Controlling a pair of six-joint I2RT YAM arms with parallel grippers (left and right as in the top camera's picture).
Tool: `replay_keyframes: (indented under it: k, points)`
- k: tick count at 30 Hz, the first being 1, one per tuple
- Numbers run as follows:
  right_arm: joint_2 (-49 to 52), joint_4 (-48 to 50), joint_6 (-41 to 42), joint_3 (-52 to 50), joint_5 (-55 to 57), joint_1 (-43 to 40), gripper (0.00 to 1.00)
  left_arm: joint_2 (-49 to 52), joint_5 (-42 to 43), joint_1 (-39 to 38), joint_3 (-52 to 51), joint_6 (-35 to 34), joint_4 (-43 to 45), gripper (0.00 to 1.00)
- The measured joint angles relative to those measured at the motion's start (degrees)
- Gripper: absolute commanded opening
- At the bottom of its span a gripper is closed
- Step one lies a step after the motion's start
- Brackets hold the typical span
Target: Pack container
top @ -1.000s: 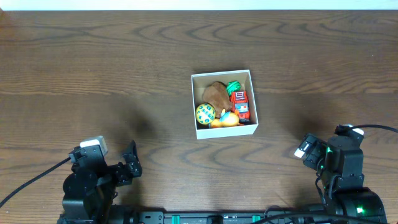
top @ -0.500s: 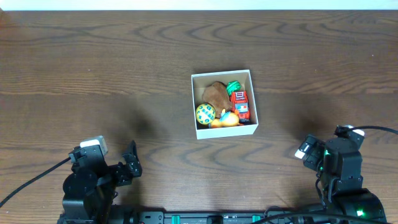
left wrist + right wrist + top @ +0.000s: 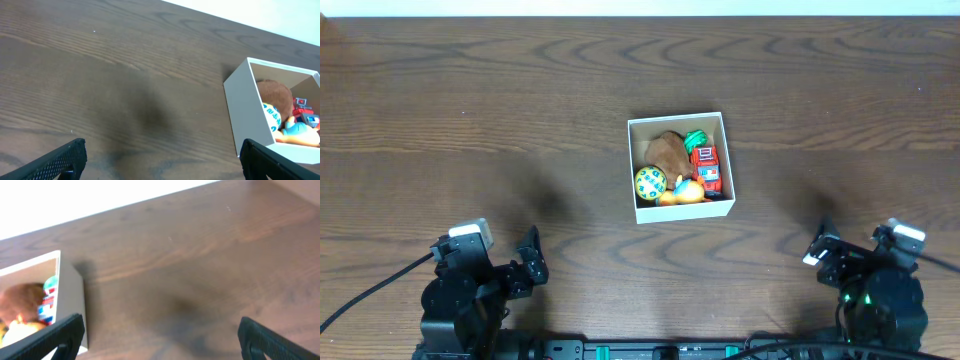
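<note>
We see the container (image 3: pixel 683 210) near the middle of the dark wooden table (image 3: pixel 470 100), well apart from both arms. The overhead view looks into it: a brown plush (image 3: pixel 667 150), a red truck (image 3: pixel 706 165) and a round ball (image 3: pixel 650 181). The wrist views show instead its white outer walls, the right one blurred. The left gripper (image 3: pixel 162 147) and the right gripper (image 3: pixel 160 322) have fingers spread wide and hold nothing.

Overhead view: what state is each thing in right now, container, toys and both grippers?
container, lidless, upright, toys inside.
red truck, inside, by the right wall.
brown plush, inside, toward the back.
patterned ball, inside, by the left wall.
left gripper, open, empty, apart from the container.
right gripper, open, empty, apart from the container.
</note>
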Motion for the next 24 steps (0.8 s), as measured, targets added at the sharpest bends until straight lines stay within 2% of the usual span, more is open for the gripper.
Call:
replay_keyframes:
  k: [7,13,16,21,24]
  points:
    - [-7.5,19.8,-10.8,-14.1,-6.9,0.0,0.99,0.0,0.0,0.0,0.0,0.0,0.0,0.98]
    - [-11.1,41.0,-10.3,-26.7,-9.1,-1.3,0.99,0.0,0.0,0.0,0.0,0.0,0.0,0.98]
    - [-11.4,48.6,-9.6,-30.7,-9.4,-1.9,0.99,0.0,0.0,0.0,0.0,0.0,0.0,0.98]
    - [-11.5,49.4,-8.9,-32.2,-9.4,-2.4,0.99,0.0,0.0,0.0,0.0,0.0,0.0,0.98]
    - [-11.6,46.4,-8.9,-32.1,-9.6,-2.8,0.99,0.0,0.0,0.0,0.0,0.0,0.0,0.98]
